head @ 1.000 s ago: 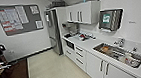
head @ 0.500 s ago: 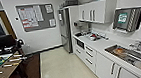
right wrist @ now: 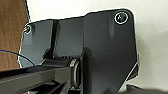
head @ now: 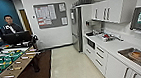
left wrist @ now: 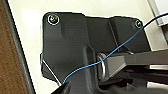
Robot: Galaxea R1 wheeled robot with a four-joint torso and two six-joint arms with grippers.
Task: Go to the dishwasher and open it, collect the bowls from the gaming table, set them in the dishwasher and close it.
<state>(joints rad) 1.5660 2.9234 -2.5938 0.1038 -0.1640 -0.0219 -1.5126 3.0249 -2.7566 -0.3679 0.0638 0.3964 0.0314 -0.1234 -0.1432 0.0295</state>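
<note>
You're facing a kitchenette: foosball table [head: 6, 65] lower left, person [head: 10, 27] behind it, fridge [head: 76, 29] center; fingers' state can't be told.

We see the robot's own dark wrist plate [right wrist: 100, 50] with a round fitting [right wrist: 121, 17] at one corner and another [right wrist: 27, 29] at the far corner; a jointed bar [right wrist: 32, 77] runs beside it; behind the plate lies pale floor [right wrist: 152, 45]; brown floor [right wrist: 11, 32] borders the pale floor; a thin blue wire [right wrist: 15, 55] crosses the brown floor near the plate.
</note>
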